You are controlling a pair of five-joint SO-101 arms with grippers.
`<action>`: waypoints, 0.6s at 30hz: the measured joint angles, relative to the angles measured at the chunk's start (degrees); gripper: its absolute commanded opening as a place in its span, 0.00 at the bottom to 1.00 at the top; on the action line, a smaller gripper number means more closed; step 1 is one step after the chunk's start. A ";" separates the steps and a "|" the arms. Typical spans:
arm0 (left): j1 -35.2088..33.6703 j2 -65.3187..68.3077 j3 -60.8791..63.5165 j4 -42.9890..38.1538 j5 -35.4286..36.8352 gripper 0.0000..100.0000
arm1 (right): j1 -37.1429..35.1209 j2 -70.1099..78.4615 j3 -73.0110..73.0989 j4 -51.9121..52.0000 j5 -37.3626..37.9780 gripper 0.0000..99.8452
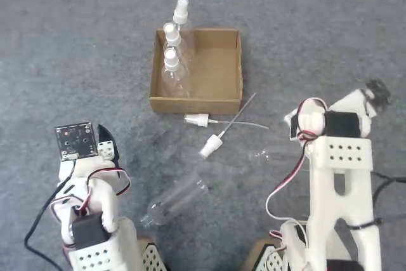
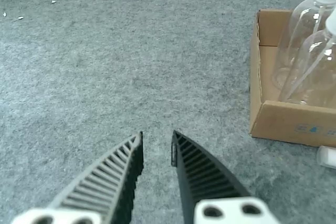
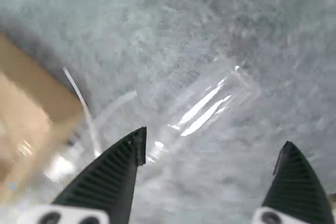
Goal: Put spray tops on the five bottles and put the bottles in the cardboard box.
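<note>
light: was bright, even, overhead | shadows: fell soft and short beside the cardboard box point(image 1: 196, 105) | glare: streaked white across the lying bottle point(image 3: 210, 103)

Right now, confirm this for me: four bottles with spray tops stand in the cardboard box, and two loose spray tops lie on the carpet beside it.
Not quite. The high view shows three such bottles standing in the cardboard box, not four. Two loose spray tops do lie on the carpet beside it.

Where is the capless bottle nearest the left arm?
High view: the bottle lies on its side on the mat, right of the left arm, near a spray top.
</note>
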 measured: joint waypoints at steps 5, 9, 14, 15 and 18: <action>0.00 0.00 0.00 0.00 0.00 0.09 | 0.00 -2.64 0.00 2.55 27.52 0.33; 0.00 0.00 0.00 0.00 0.00 0.09 | 0.00 -4.40 0.00 2.64 40.53 0.33; 0.00 0.00 0.00 0.00 0.00 0.09 | 0.00 -4.57 0.00 2.64 47.82 0.33; 0.00 0.00 0.00 0.00 0.00 0.09 | 0.00 -4.57 0.00 2.64 49.49 0.33; 0.00 0.00 0.00 0.00 0.00 0.09 | 0.00 -4.57 0.00 2.64 54.95 0.33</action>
